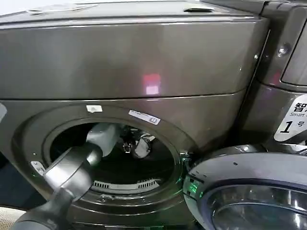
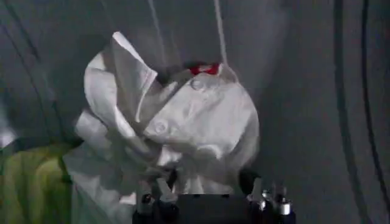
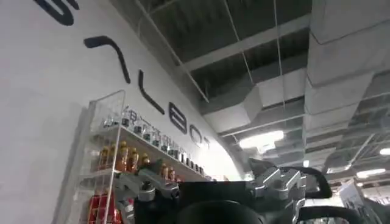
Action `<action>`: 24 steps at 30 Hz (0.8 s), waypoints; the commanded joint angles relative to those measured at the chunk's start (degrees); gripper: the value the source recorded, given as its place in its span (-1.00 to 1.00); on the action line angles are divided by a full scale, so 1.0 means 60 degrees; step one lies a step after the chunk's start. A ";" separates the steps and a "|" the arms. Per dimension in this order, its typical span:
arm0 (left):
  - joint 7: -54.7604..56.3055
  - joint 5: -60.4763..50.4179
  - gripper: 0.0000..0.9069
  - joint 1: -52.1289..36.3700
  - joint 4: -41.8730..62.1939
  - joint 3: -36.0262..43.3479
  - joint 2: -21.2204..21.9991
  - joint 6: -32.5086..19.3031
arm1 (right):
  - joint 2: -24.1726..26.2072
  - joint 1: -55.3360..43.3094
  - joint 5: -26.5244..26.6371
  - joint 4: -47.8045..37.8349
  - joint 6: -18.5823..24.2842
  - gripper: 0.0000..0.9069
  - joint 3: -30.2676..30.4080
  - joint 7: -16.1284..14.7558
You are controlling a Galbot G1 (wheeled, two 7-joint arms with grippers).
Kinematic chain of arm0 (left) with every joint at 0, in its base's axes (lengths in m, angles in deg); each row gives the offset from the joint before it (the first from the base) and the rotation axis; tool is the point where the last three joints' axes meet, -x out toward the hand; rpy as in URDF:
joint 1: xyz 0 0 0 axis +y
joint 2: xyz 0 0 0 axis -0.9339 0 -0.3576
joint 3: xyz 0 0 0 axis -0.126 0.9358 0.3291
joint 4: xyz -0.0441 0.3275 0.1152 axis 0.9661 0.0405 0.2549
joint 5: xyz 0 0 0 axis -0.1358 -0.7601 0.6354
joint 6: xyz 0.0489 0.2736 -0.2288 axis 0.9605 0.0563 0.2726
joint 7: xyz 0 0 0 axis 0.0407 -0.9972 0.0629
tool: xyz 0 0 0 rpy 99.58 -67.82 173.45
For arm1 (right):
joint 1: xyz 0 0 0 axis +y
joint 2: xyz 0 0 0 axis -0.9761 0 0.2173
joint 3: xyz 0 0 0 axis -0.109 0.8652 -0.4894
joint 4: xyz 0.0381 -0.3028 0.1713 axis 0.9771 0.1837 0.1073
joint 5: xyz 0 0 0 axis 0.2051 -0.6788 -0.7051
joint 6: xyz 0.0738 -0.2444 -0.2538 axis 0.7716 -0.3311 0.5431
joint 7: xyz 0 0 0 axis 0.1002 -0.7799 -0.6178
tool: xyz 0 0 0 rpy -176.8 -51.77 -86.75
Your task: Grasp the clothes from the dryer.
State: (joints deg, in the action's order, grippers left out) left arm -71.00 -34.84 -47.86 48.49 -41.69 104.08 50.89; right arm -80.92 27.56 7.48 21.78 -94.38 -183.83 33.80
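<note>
The dryer (image 1: 144, 72), a big grey-brown metal machine, takes up most of the head view, with a red light (image 1: 151, 82) reflected on its front panel and a white "1" sticker (image 1: 292, 117) at the far right. Its round porthole (image 1: 115, 158) stands open, and the door (image 1: 249, 191) is swung out to the near right. The left arm (image 1: 72, 167) is reached in from the near left through the porthole into the dark drum (image 2: 317, 91).

The clothes (image 2: 177, 128) are found inside the drum, just past the arm's end: a crumpled white piece is bunched up in the left wrist view, and a yellow-green piece (image 2: 30, 182) lies beside it. The left gripper (image 2: 213, 204) is placed right at the white piece, with the cloth gathered against its fingers (image 2: 146, 204); whether these are apart or clamped on the cloth cannot be told.

The right gripper (image 3: 210, 189) is held well away from the machine, pointed up toward a ceiling (image 3: 274, 55) and a shelf of bottles (image 3: 128, 158), its fingers spread apart with nothing between them.
</note>
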 commanded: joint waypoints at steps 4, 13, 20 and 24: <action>0.0190 0.0142 -1.00 -0.0081 -0.0036 0.0028 -0.0063 -0.0026 | -0.0069 0.0051 0.0031 0.0051 0.0012 1.00 -0.0040 0.0009; 0.3166 0.2187 -1.00 0.0444 -0.1452 -0.2461 -0.0386 0.0784 | 0.0058 0.0031 0.0012 -0.0126 0.0012 1.00 -0.0096 0.0053; 0.6360 0.4265 -1.00 0.2696 -0.4496 -0.5276 -0.0498 0.1415 | 0.0295 -0.0001 -0.0682 -0.0301 -0.0349 1.00 -0.0094 0.0235; 0.7736 0.4942 -1.00 0.4086 -0.6615 -0.6278 -0.0571 0.1424 | 0.0371 0.0081 -0.0855 -0.0254 -0.0401 1.00 -0.0282 0.0256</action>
State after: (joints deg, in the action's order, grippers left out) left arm -43.19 -16.18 -37.28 30.20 -64.12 101.15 57.31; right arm -79.49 27.81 4.73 20.64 -95.94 -184.57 34.92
